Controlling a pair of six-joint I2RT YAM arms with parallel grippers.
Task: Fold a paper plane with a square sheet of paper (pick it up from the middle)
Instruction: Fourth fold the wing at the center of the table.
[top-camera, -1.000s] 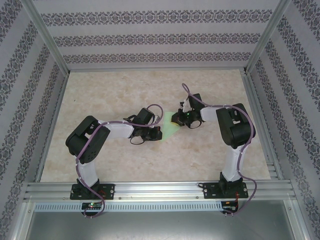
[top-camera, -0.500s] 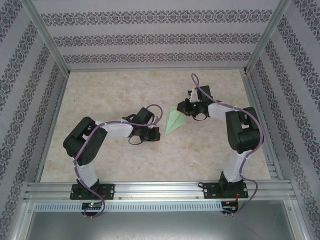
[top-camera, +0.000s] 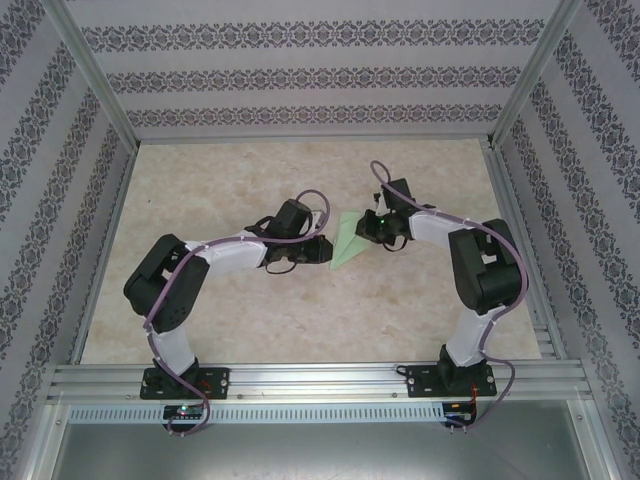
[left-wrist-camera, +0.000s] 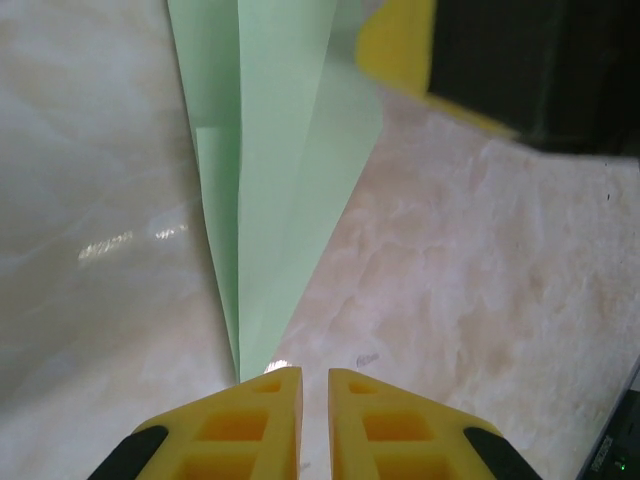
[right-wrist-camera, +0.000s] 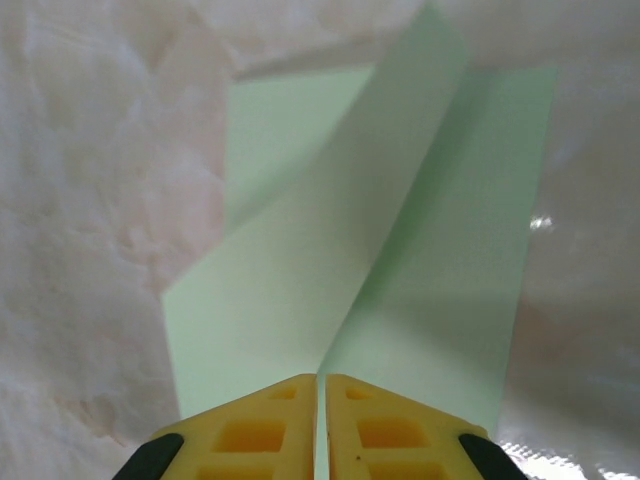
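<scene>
Right jaws hover over paper plane (right-wrist-camera: 420, 220) | left jaws at tip, grip unclear

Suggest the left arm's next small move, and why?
Probably nudge the left gripper sideways so the paper plane's tip enters its narrow gap. The tip ends at one finger, outside the gap, while the right gripper hovers nearly shut over the wide end's centre crease.

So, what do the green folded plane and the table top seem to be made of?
The paper plane looks like thin matte paper: pale green, with sharp creases and overlapping flaps. The table top looks like glossy marble-patterned laminate or stone: beige veining with light reflections; which one, the pictures leave open.
</scene>
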